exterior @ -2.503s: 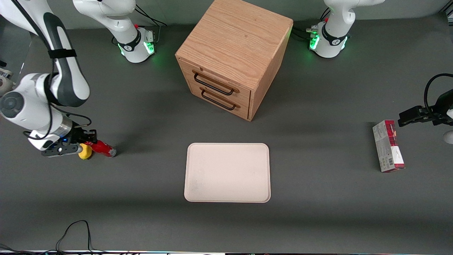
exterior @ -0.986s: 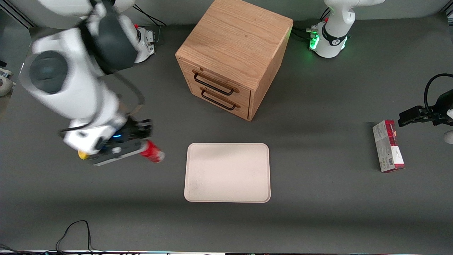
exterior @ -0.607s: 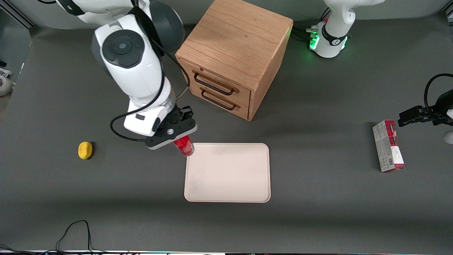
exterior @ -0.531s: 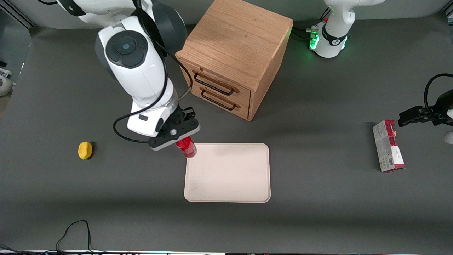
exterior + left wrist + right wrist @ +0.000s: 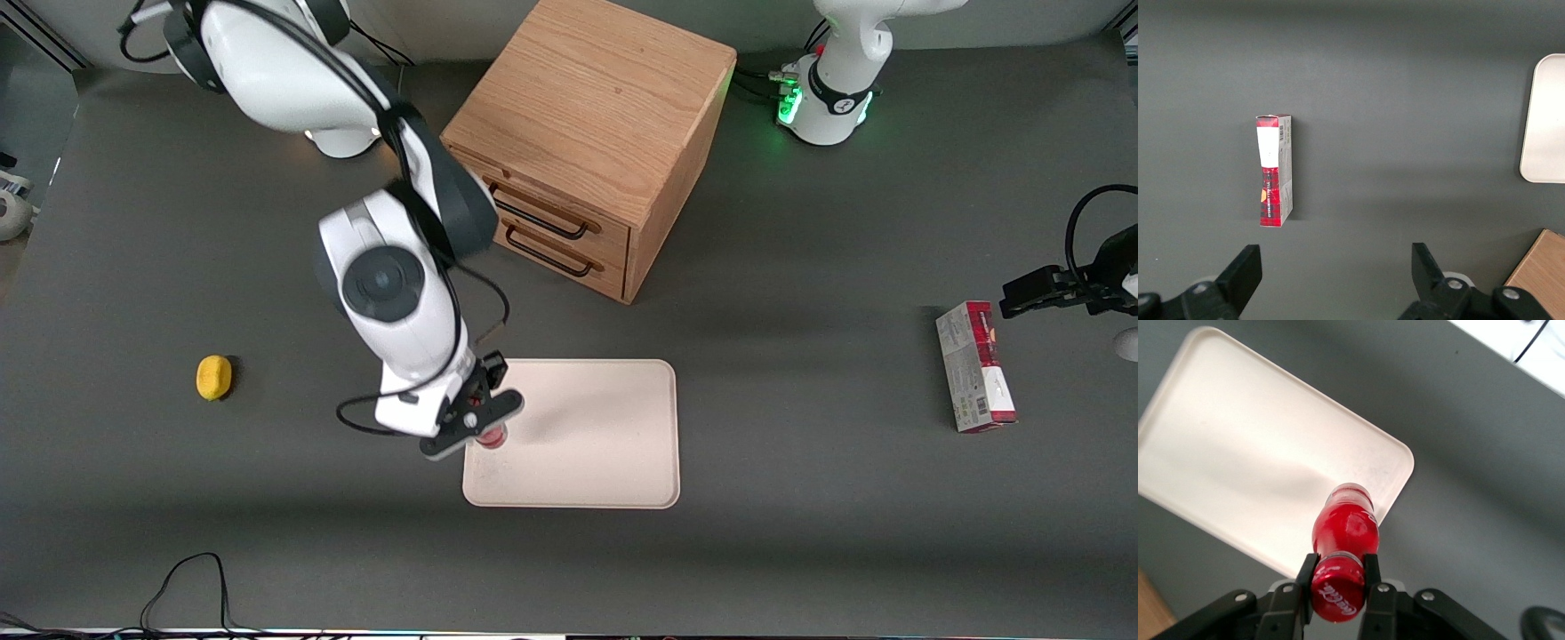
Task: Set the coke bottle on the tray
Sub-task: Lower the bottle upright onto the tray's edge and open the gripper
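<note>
Gripping the coke bottle point(image 5: 1345, 530) by its neck just under the red cap, gripper point(image 5: 1336, 577) clamped with a finger pressing in on either side, bottle pointing downward over the tray point(image 5: 1238, 453). Hanging above the tray's point(image 5: 605, 427) edge on the working arm's end, about midway along that edge, gripper point(image 5: 480, 425) covering most of the coke bottle point(image 5: 492, 437) in the front view, only a sliver of red peeking out beneath the black fingers. Whether the bottle's clear base is touching the tray surface: cannot tell. Lying flat on the dark grey table point(image 5: 800, 551), tray cream-coloured with rounded corners and a low rim. Sitting well apart toward the working arm's end of the table, small yellow lemon-like object point(image 5: 212, 377). Resting toward the parked arm's end, red-and-white carton box point(image 5: 975, 366), lying on its side, also showing in the left wrist view point(image 5: 1274, 170). Standing farther from the front camera than the tray, wooden drawer cabinet point(image 5: 587, 133), turned at an angle, two drawers with dark handles point(image 5: 538, 218) facing the table's middle, both shut.
</note>
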Robot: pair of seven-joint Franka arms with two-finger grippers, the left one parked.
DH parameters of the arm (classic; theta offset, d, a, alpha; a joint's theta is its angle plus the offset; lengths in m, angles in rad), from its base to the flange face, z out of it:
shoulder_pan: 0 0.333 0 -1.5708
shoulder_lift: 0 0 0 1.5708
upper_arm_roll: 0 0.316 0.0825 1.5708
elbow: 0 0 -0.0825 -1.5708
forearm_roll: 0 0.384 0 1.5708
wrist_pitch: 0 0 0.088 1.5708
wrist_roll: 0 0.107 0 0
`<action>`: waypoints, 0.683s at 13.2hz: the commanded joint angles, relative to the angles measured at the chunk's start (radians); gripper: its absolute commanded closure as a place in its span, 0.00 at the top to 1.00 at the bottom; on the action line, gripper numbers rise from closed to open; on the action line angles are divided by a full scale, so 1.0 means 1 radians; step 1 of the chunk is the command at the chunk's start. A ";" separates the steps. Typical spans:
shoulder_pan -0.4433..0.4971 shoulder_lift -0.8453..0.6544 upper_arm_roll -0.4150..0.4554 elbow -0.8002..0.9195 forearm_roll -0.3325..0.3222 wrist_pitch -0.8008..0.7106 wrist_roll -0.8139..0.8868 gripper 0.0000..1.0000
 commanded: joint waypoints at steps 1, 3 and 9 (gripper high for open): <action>-0.019 0.078 0.005 0.048 -0.014 0.041 -0.020 0.00; -0.020 0.102 0.005 0.046 -0.011 0.055 -0.020 0.00; -0.029 0.122 0.005 0.034 -0.008 0.114 -0.014 1.00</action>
